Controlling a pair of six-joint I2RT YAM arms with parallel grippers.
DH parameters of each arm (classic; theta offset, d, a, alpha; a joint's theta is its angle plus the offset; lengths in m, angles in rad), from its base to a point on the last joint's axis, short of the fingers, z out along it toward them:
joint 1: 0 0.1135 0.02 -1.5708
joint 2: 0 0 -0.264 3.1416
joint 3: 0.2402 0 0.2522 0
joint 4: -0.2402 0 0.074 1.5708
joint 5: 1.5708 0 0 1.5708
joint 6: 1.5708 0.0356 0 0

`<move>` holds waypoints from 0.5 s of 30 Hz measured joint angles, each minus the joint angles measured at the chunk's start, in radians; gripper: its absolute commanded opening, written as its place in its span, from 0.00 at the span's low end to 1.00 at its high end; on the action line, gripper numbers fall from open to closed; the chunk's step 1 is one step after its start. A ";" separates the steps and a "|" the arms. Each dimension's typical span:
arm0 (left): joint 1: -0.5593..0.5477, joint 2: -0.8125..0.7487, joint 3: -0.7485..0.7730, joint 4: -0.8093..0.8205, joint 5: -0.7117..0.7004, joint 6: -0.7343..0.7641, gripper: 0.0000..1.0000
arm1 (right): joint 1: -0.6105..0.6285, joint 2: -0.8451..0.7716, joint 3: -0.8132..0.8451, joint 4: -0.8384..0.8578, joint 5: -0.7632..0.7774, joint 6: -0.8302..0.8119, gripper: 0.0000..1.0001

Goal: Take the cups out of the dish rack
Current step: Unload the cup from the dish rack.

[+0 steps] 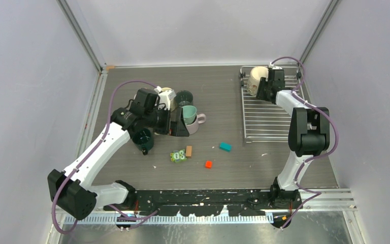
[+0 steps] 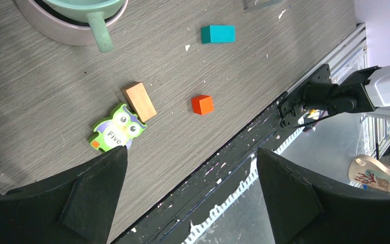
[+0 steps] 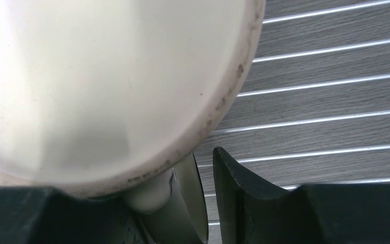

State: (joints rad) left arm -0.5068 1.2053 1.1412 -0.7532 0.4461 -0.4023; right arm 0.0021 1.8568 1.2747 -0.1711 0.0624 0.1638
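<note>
— Right side?
— Your right fingers (image 1: 262, 87) are at the cream mug (image 1: 255, 76), which sits in the far left corner of the dish rack (image 1: 271, 119). Wrist view: the mug's handle lies between the fingers, one tip just beside it. They're partly closed, but I cannot tell if you have a grip.
— Left side?
— Your left fingers (image 1: 176, 124) are spread wide and hold nothing. They're over the table (image 1: 233, 168), beside a cluster of mugs (image 1: 189, 113). Owl toy (image 2: 116, 129) and orange cube (image 2: 202, 104) lie on the table below.
</note>
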 measured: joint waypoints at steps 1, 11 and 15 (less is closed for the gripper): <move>0.000 0.001 0.000 0.000 0.000 0.000 1.00 | 0.000 0.001 0.000 0.003 0.000 0.000 0.43; -0.002 0.008 0.000 -0.002 0.000 0.000 1.00 | 0.023 0.003 -0.008 0.028 0.013 -0.009 0.35; -0.002 0.008 0.000 -0.002 0.000 0.000 1.00 | 0.029 0.003 -0.014 0.037 0.017 -0.011 0.26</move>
State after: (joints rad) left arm -0.5087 1.2137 1.1412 -0.7555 0.4458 -0.4023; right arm 0.0311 1.8595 1.2606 -0.1337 0.0795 0.1528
